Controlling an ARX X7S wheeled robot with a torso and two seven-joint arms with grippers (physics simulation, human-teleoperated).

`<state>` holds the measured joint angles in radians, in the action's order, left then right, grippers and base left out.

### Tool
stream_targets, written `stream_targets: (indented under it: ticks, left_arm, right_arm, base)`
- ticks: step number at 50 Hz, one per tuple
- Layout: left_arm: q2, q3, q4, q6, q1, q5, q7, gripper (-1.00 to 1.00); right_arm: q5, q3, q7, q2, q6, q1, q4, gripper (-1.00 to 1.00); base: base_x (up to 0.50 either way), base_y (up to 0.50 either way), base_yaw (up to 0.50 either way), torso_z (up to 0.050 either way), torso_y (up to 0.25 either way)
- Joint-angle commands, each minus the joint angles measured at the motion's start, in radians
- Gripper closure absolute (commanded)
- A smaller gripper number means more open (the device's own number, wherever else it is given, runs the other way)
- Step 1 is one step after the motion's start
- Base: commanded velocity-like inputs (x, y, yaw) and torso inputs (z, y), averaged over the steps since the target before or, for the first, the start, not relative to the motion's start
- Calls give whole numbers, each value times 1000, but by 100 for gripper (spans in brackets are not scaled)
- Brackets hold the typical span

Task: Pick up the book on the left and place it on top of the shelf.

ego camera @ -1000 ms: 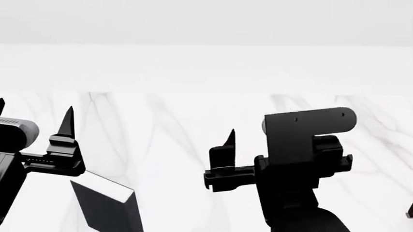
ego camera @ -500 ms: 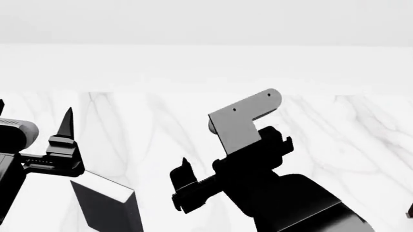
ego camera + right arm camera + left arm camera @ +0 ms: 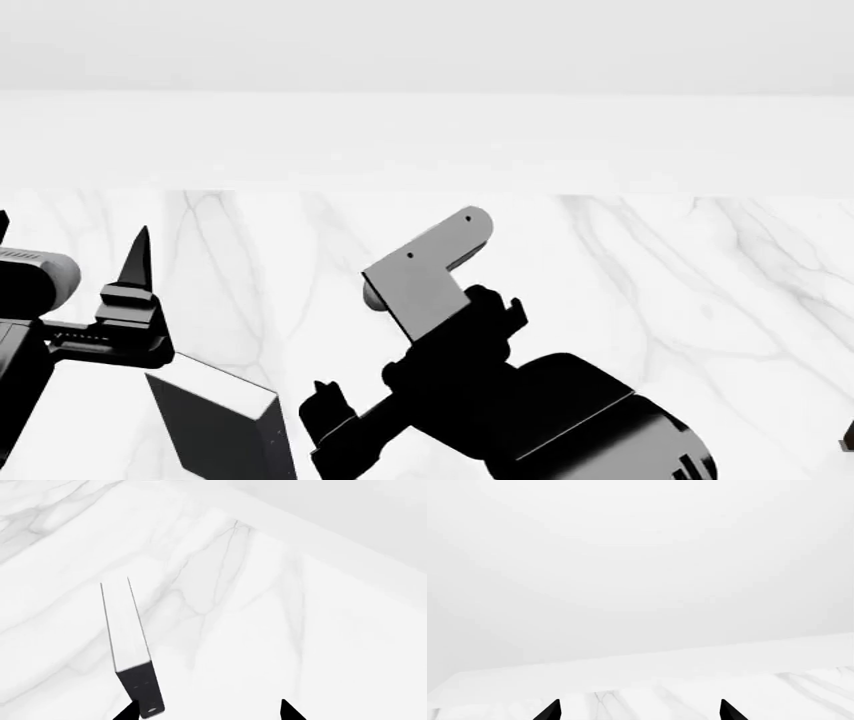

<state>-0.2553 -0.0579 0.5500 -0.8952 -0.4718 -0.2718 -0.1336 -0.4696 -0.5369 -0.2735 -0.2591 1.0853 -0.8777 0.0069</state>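
The black book (image 3: pixel 220 425) with white page edges stands on the marble table (image 3: pixel 641 270) at the lower left of the head view. My left gripper (image 3: pixel 67 240) hovers just above and to the left of it, open, and the left wrist view shows nothing between its fingertips (image 3: pixel 550 711). My right gripper (image 3: pixel 208 712) is open and low beside the book (image 3: pixel 141 685), whose black end lies next to one fingertip (image 3: pixel 127 713). In the head view a right finger (image 3: pixel 324 398) sits just right of the book. The shelf is out of view.
The white marble table top runs back to a white ledge and a plain wall (image 3: pixel 427 50). A small dark sliver (image 3: pixel 849 436) shows at the right edge of the head view; what it is cannot be told.
My right arm has swung left and down across the table, tilting as it went, and its gripper now sits close to the book. The left arm and the book have not moved.
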Motion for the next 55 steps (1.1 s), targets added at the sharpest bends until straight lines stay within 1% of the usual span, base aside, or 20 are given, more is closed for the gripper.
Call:
stream_targets:
  ticks: [1,12,33,55]
  left_arm:
    - [6,9,-11,12,0,10,11,-100]
    - [3,4,-19,19,2,9,6,-100]
    - [-1,-4,-33,29,7,-2,6,-100]
    - [-9,-13,-22,29,9,-9,-2,-100]
  right_arm:
    - [16,-66,-72,-4,-43,-8,-27,-100]
    - [13,-107,-85,0,-40,-9,-57,-100]
    - [25,-130,-92,36,-109,-15,4,-100]
    - [65,-189,-114,127,-252,-23,217,-100]
  base:
    - [0,0,0,0,0]
    - [0,0,0,0,0]
    - [0,0,0,0,0]
    - [0,0,0,0,0]
